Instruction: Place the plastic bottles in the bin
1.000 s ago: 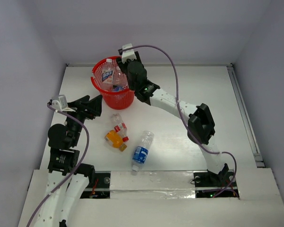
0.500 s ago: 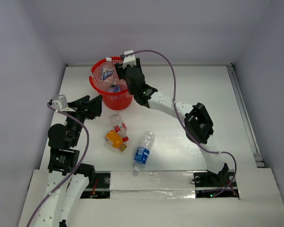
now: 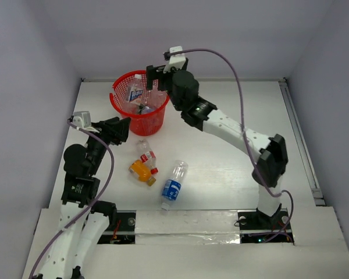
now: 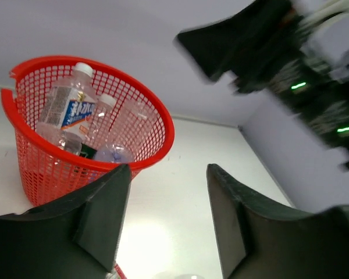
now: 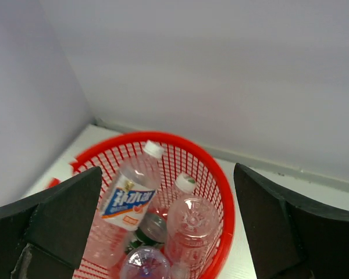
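Observation:
The red mesh bin (image 3: 117, 106) stands at the back left with several plastic bottles inside, among them a blue-labelled one (image 5: 130, 195) and a clear one (image 5: 193, 224). My right gripper (image 3: 155, 75) hangs open and empty above the bin's back right rim (image 5: 225, 192). Three bottles lie on the table: a clear red-white-labelled one (image 3: 145, 153), a squat orange one (image 3: 141, 171) and a blue-labelled one (image 3: 173, 186). My left gripper (image 3: 120, 129) is open and empty, just in front of the bin (image 4: 163, 125) and behind the lying bottles.
White walls close the table at the back and both sides. A raised rail (image 3: 299, 139) runs along the right edge. The right arm (image 3: 238, 133) stretches diagonally over the middle of the table; it shows blurred in the left wrist view (image 4: 279, 52).
My right gripper has risen from the bin's mouth and drawn back to the right, with the elbow swinging right. My left gripper has shifted slightly right towards the bin.

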Available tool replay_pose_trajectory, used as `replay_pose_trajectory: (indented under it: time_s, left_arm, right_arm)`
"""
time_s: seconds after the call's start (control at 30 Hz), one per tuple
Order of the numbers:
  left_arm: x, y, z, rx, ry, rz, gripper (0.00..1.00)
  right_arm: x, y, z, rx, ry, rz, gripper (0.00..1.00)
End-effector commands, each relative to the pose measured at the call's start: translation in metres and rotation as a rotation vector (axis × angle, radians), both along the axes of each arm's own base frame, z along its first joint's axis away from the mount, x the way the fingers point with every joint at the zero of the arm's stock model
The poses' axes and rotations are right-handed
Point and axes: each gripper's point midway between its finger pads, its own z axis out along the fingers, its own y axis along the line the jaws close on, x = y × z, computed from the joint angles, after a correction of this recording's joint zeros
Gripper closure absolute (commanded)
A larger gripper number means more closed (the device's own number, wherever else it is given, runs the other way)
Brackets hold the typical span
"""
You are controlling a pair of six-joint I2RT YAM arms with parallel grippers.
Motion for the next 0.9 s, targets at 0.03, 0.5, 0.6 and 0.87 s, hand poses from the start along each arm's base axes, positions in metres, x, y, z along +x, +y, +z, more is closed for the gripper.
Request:
replay_pose_trajectory:
  time_s: [0.03,0.5,0.6,0.87]
  left_arm:
    - [0.003,-0.027,-0.004,0.035,0.004,-0.148,0.53]
    - [-0.017,-0.127,-0.108,0.313,0.382,-0.356,0.55]
    - [-0.028,-0.144,-0.135,0.409,0.455,-0.372,0.29]
    - [-0.05,-0.178,-0.201,0.539,0.565,-0.359,0.2]
  right_arm:
    - [-0.041,-0.032,0.071,0.165,-0.064,0.042,0.11]
    - [-0.17,-0.125,-0.041,0.409,0.229,0.205,1.0]
    - [-0.187,-0.141,-0.067,0.401,0.285,0.202,0.96]
    - [-0.215,-0.182,-0.107,0.41,0.351,0.139,0.25]
